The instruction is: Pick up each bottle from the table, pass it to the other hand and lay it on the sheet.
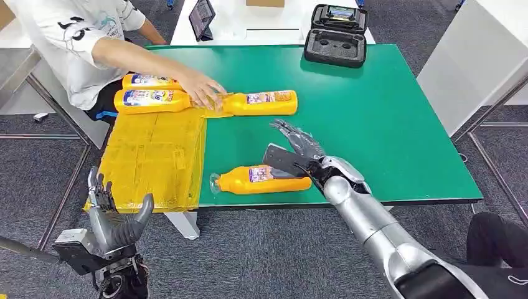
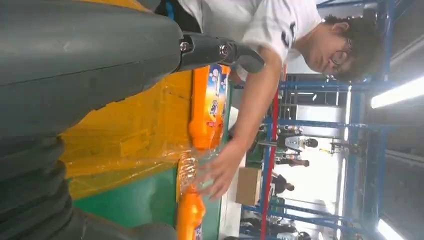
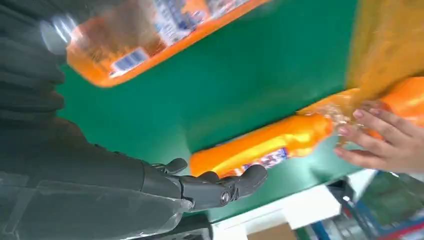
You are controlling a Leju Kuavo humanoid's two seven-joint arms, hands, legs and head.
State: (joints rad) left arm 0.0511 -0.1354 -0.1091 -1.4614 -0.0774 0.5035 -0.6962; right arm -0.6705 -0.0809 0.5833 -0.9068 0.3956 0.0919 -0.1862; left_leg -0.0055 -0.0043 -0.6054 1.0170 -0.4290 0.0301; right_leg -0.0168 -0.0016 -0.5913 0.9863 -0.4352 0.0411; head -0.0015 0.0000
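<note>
Bottle [image 1: 261, 179] lies on its side at the desk's [image 1: 386, 124] near edge, your right robot hand [image 1: 296, 152] spread empty just above it. Close around its middle (a person's hand [image 1: 202, 88] works near the yellow sheet [image 1: 152, 159]). Left robot hand [image 1: 115, 218] waits empty, fingers apart.

person's arm [image 1: 155, 65] across far sheet [image 1: 152, 156] – near sheet bare
</note>
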